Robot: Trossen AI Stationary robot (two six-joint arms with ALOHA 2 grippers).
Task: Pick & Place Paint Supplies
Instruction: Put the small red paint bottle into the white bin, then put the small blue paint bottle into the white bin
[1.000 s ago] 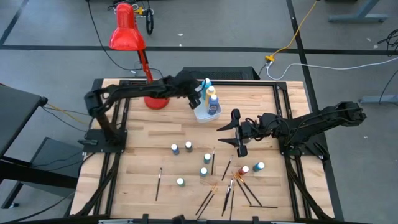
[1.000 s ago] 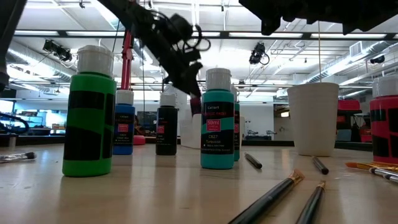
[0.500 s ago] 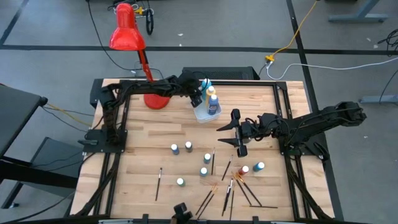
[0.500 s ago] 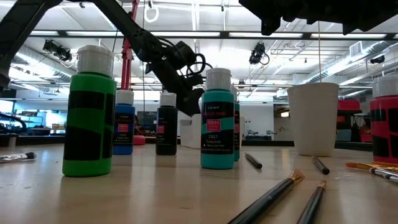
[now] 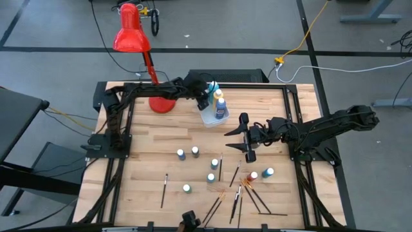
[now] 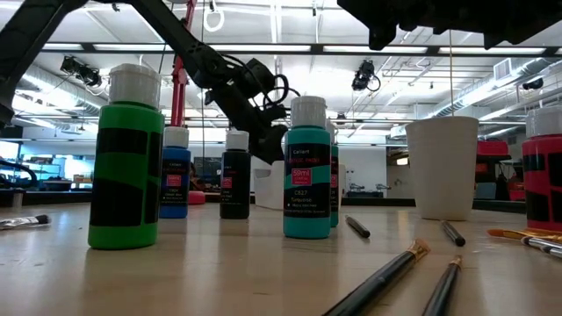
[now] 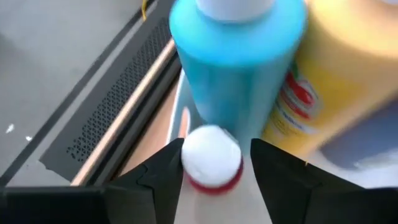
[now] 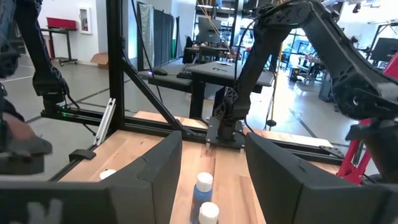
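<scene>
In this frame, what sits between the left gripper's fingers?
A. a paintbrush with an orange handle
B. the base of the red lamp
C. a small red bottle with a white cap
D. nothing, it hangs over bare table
C: the left wrist view shows a small red bottle with a white cap between the fingers of the left gripper, over the white tub holding a light blue bottle and a yellow bottle.

Robotics laboratory or workshop: grey concrete floor (image 5: 58, 38) with trailing cables across the frame's top, ceiling strip lights (image 6: 79, 46) at upper left, workbenches (image 8: 233, 68) at centre background.
</scene>
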